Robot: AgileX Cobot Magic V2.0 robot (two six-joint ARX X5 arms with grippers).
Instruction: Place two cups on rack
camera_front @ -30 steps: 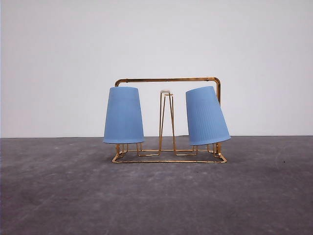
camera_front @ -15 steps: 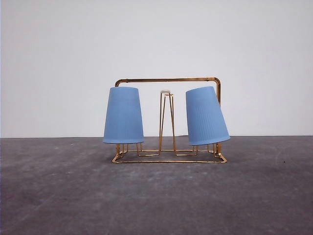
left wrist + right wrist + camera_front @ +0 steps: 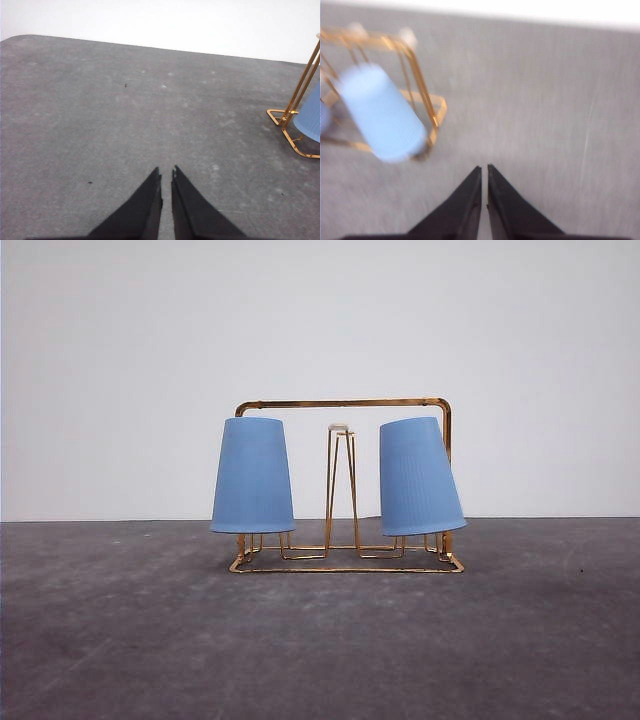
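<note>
Thin gold wire on the rack [image 3: 345, 403], metallic and shiny, catching light along the top bar; both cups [image 3: 253, 476] look like matt light-blue plastic, the right cup [image 3: 418, 478] showing fine vertical ribbing; the table [image 3: 320, 640] is grey, dull, mottled and slightly rough; white tip on the middle prong [image 3: 338, 427].

Clearance around the loaded rack

The rack [image 3: 345, 485] with two inverted cups [image 3: 253, 476] [image 3: 418, 477] is the sole obstruction on the table [image 3: 320, 640]. One narrow gap lies between the cups, split by bare middle prongs [image 3: 340, 485].
</note>
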